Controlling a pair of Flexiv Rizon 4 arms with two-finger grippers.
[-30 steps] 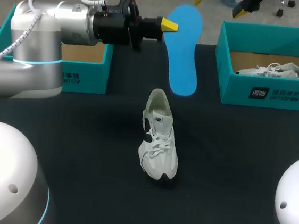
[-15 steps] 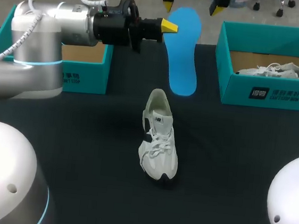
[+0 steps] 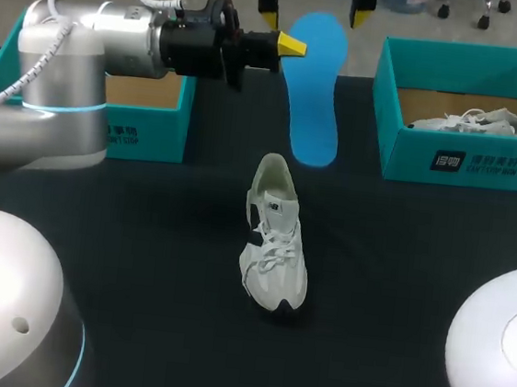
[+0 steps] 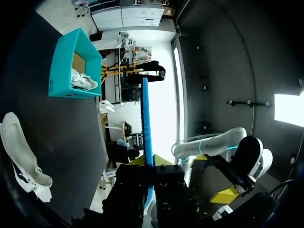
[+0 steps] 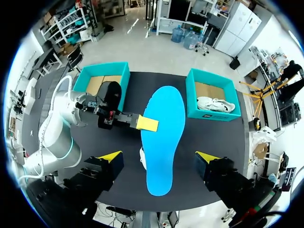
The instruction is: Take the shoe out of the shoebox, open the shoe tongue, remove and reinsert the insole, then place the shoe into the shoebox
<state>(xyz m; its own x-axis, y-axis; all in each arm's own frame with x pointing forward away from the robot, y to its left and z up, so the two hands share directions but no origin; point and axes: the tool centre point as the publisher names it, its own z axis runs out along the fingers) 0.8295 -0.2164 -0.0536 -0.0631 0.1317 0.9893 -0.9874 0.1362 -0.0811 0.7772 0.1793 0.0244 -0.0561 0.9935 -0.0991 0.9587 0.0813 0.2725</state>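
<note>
My left gripper [image 3: 292,44] is shut on the edge of the blue insole [image 3: 314,88] and holds it in the air over the far middle of the table. In the left wrist view the insole [image 4: 146,118] shows edge-on, rising from between the yellow tips of that gripper [image 4: 150,161]. The white shoe [image 3: 274,249] stands upright on the black table, toe toward me, below and nearer than the insole. My right gripper [image 3: 314,15] hangs high at the far edge, open wide. From its own view the right gripper [image 5: 159,156] looks down on the insole [image 5: 164,135], whose flat face hides most of the shoe [image 5: 141,156].
A teal shoebox [image 3: 144,135] sits at the far left, partly behind my left arm. A second teal shoebox [image 3: 465,164] at the far right holds another white shoe [image 3: 488,121]. My arms' white bases fill the near corners.
My right gripper has moved leftward along the far edge to above the insole, and its arm's base has shifted left. The left arm, insole and shoe have stayed put.
</note>
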